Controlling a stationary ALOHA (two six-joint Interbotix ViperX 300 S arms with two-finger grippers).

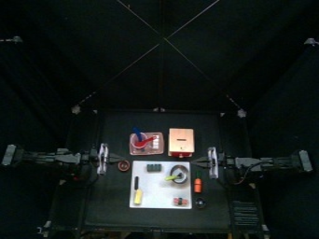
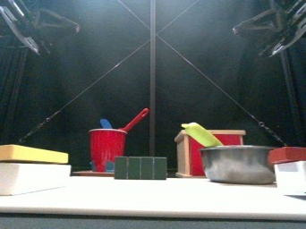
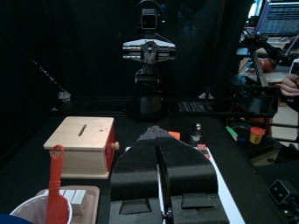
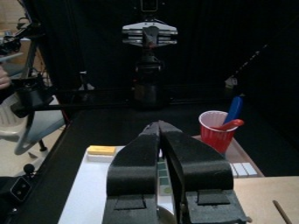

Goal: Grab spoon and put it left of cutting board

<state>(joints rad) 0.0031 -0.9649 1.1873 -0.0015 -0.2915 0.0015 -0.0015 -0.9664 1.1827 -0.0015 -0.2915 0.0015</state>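
The yellow spoon (image 1: 136,190) lies in the metal bowl on the white cutting board (image 1: 166,191). In the right wrist view a yellow-topped white block shows at the board's (image 4: 103,191) far edge. My left gripper (image 1: 103,159) hangs shut and empty off the table's left side, well away from the spoon. Its jaws (image 3: 160,131) meet at the tips. My right gripper (image 1: 212,161) hangs on the right, and its jaws (image 4: 159,125) are also together with nothing between them.
A metal bowl (image 1: 181,174), a dark green block (image 1: 153,168) and small orange-red items (image 1: 182,199) sit on the board. Behind it stand a red cup (image 2: 107,148) holding utensils and a tan box (image 1: 185,138). A yellow-topped white block (image 2: 30,165) fills the near left of the front view.
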